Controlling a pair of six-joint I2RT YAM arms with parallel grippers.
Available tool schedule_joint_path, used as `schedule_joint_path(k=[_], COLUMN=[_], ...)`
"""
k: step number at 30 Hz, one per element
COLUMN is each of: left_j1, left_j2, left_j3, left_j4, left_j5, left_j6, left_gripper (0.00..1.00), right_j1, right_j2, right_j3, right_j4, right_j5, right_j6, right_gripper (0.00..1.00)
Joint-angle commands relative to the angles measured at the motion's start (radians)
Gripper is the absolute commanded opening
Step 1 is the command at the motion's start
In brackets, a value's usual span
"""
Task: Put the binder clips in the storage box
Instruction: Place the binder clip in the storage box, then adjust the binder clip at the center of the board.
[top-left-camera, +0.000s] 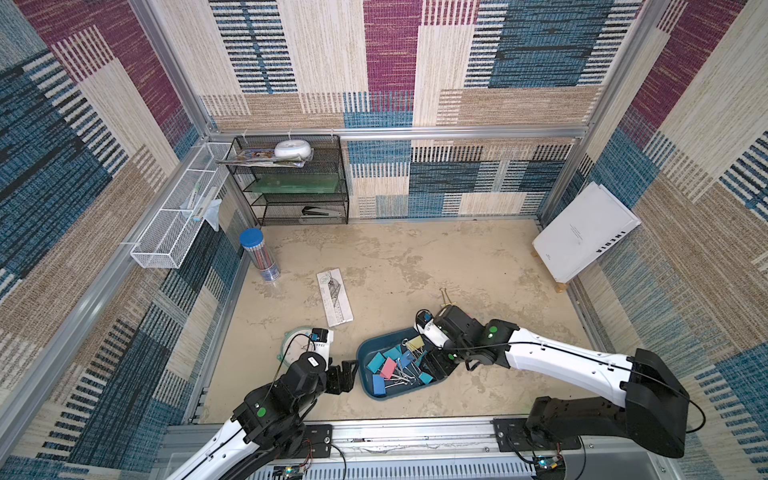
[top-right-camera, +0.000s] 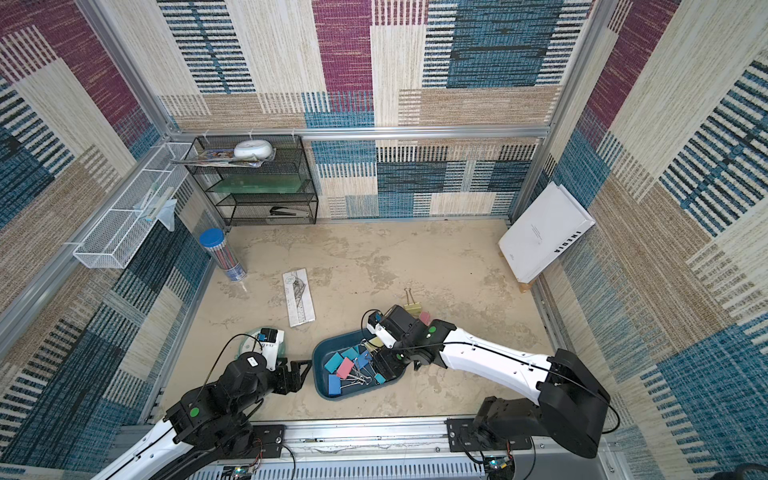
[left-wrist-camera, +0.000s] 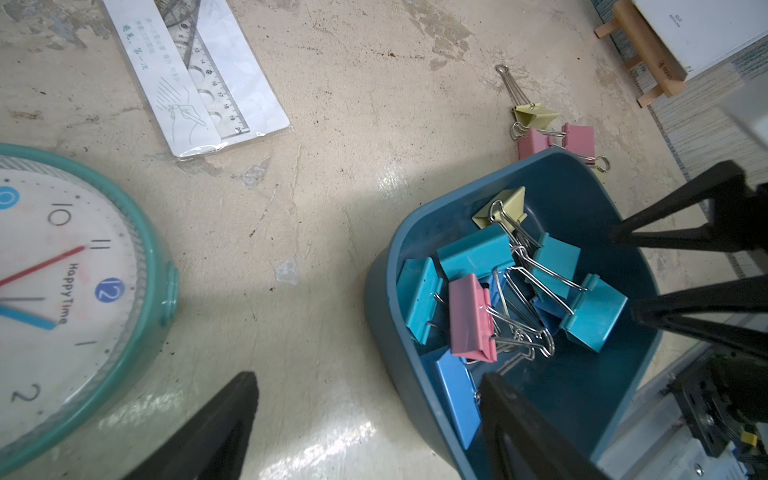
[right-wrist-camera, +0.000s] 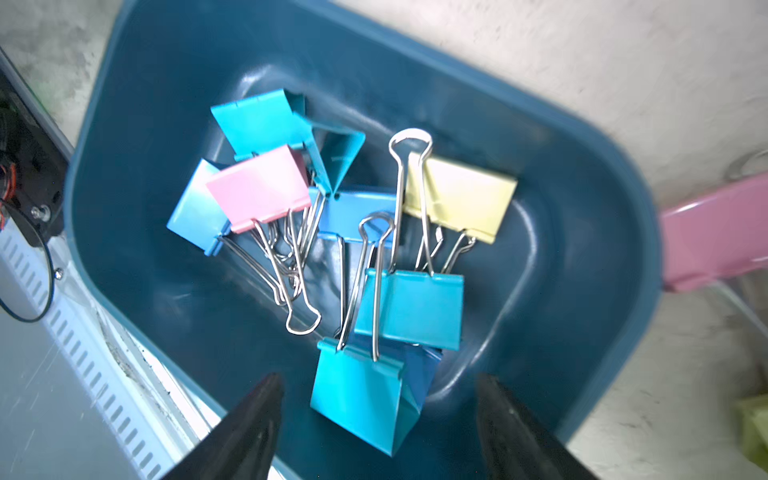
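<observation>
**Right claw** (right-wrist-camera: 378, 386): it is hanging over the box (right-wrist-camera: 124, 104) and pointing down into it. Its jaws are standing wide apart and gripping nothing. 1 teal clip (right-wrist-camera: 357, 399) is lying directly beneath it, between the 2 fingertips, with a gap showing on each side.

**Left claw** (left-wrist-camera: 368, 376): it is also standing open and holding nothing. It is straddling the box's nearest wall, with 1 finger sitting outside over the bare table (left-wrist-camera: 332, 208) and the other sitting over the inside. Whether either finger is touching the wall cannot be told.

**Clips** (top-left-camera: 395, 365) **in the box:** the pile is lying just ahead of the right claw's fingertips. At least 8 are showing. Most are teal or blue, with 1 pink clip (right-wrist-camera: 257, 187) and 1 yellow clip (right-wrist-camera: 461, 199) among them. The wire handles are tangling in the middle.

**Loose clips** (left-wrist-camera: 552, 133): 4 are lying on the table outside the box, beyond the wall farthest from the left claw and behind the right claw's wrist. There are 2 pink and 2 yellow. The pink pair is sitting just beside the rim. In both top views the right arm is covering most of this group.

**Other items:** a clock (left-wrist-camera: 83, 291) is lying flat beside the left claw, on the side away from the box. A ruler (left-wrist-camera: 195, 75) in a clear sleeve is lying farther ahead of that claw, apart from both.
</observation>
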Motion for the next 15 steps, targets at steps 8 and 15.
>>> schedule_joint_path(k=[8,15], left_j1=[0.001,0.000], left_j2=[0.003,0.005], left_j3=[-0.003,-0.003], left_j4=[0.012,0.012], left_j5=[0.008,0.008], left_j6=[0.013,0.014], left_gripper=[0.87,0.87], right_j1=[-0.319,-0.596], right_j2=[-0.129,-0.126], right_j3=[0.013,-0.091], right_j4=[-0.034,0.100], right_j5=[0.246,0.103], right_j6=[0.132,0.117], right_gripper=[0.81,0.64])
